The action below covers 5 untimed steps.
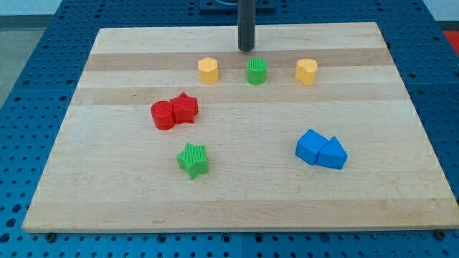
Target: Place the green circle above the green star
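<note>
The green circle (256, 71) stands near the view's top, between two yellow blocks. The green star (193, 159) lies lower and to the view's left, well apart from the circle. My tip (246, 49) is just above the green circle, slightly to its left, with a small gap between them.
A yellow hexagon (208, 70) is left of the green circle and a yellow heart (306, 72) is right of it. A red circle (163, 115) touches a red star (185, 108) above the green star. A blue cube (310, 146) touches a blue triangle (332, 153) at the right.
</note>
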Tool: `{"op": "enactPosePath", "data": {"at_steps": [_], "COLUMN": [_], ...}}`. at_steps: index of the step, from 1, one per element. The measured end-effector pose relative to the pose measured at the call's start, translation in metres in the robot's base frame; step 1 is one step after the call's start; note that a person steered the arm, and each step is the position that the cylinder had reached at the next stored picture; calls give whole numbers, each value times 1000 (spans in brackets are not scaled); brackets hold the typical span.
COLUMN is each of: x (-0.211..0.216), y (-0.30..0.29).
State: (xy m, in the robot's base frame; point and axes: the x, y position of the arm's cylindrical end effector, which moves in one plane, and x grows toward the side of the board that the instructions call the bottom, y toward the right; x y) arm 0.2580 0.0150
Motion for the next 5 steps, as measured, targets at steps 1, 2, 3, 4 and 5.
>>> {"op": "enactPosePath", "data": {"at_steps": [1,2,3,4,5], "x": [1,14,19,57,83], "y": [8,23,25,25,25]}}
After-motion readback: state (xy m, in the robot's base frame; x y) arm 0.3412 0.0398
